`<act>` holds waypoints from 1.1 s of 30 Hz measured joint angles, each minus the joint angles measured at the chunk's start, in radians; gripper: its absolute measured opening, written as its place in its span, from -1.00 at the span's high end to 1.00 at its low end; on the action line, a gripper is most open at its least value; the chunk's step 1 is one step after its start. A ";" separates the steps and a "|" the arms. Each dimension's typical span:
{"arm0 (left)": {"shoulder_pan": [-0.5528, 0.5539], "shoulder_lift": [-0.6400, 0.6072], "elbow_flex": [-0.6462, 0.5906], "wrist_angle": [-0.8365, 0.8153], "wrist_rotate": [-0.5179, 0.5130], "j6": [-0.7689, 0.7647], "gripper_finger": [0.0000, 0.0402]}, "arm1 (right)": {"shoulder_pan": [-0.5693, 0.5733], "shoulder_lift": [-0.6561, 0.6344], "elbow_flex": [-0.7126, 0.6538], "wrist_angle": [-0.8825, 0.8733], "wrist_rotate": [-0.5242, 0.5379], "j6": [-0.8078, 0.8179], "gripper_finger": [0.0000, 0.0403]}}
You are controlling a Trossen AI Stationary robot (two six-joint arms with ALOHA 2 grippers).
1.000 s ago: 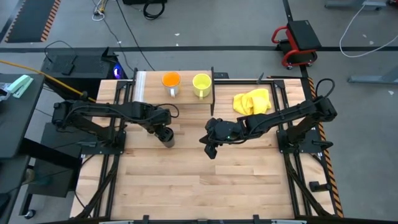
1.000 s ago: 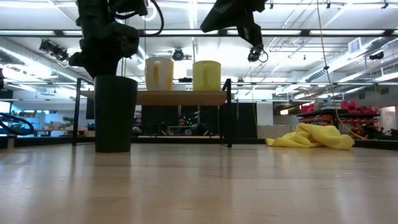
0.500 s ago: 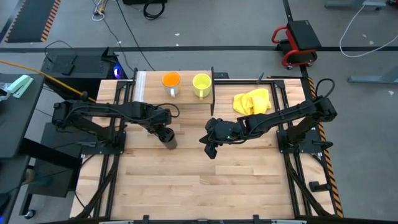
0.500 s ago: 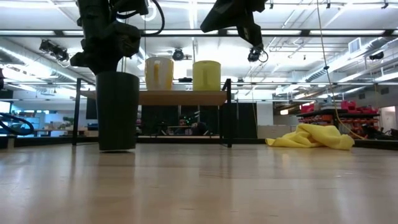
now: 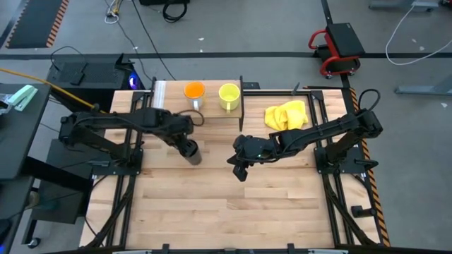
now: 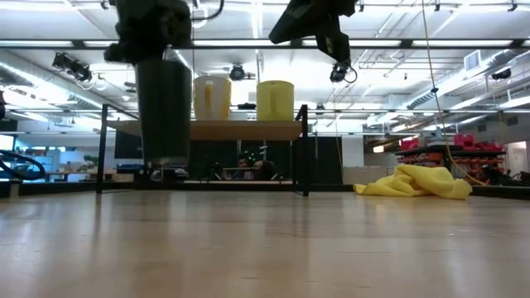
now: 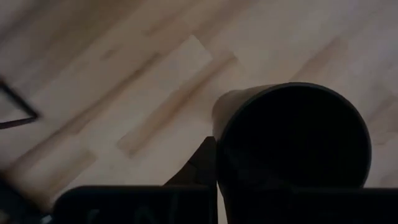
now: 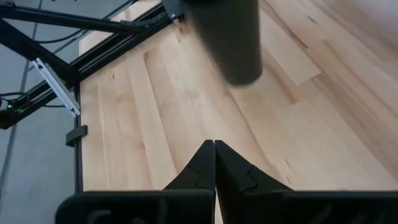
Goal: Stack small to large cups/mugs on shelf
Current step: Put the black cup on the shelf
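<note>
The black cup (image 5: 193,152) hangs upright under my left gripper (image 5: 186,144), clear of the table, near the shelf's left half; the low view shows its base (image 6: 163,157) in the air. The orange mug (image 5: 194,92) and the yellow mug (image 5: 228,94) stand side by side on the light-wood shelf (image 5: 169,100), with the yellow one at its right end. My right gripper (image 5: 239,171) hovers shut above the middle of the table, touching nothing. In the right wrist view the cup (image 8: 227,37) floats ahead of the shut fingers (image 8: 214,146). My left gripper holds the black cup at its open top rim (image 7: 227,134), coming from above with the fingers pointing down. One finger (image 7: 200,167) lies against the outside of the wall; the other is lost in the dark of the cup. The cup hangs upright, lifted clear of the table.
A crumpled yellow cloth (image 5: 287,115) lies on the table right of the shelf. Thin black posts (image 6: 305,149) stand at the shelf's corners. The wide near half of the wooden tabletop (image 5: 233,212) is bare wood.
My left gripper has risen and shifted a little toward the right and the shelf, having closed on the black cup. The cup stood on the table a second ago; now it hangs clear of it, with its base below the shelf board.
</note>
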State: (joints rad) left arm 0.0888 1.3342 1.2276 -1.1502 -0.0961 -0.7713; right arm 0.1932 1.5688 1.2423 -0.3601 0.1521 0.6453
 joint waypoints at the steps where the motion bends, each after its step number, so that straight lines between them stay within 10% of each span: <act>1: 0.008 -0.001 0.032 -0.042 -0.011 0.005 0.96 | 0.000 0.000 0.000 0.000 -0.004 -0.001 0.98; 15: 0.229 0.000 0.467 -0.416 -0.165 0.145 0.96 | 0.014 0.000 0.000 -0.014 -0.011 -0.021 0.98; 33: 0.626 0.138 0.535 -0.422 -0.147 0.450 0.96 | 0.015 0.000 0.000 -0.013 -0.015 0.015 0.98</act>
State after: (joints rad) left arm 0.7149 1.4721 1.7625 -1.5718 -0.2434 -0.3217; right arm 0.2082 1.5684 1.2423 -0.3729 0.1368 0.6604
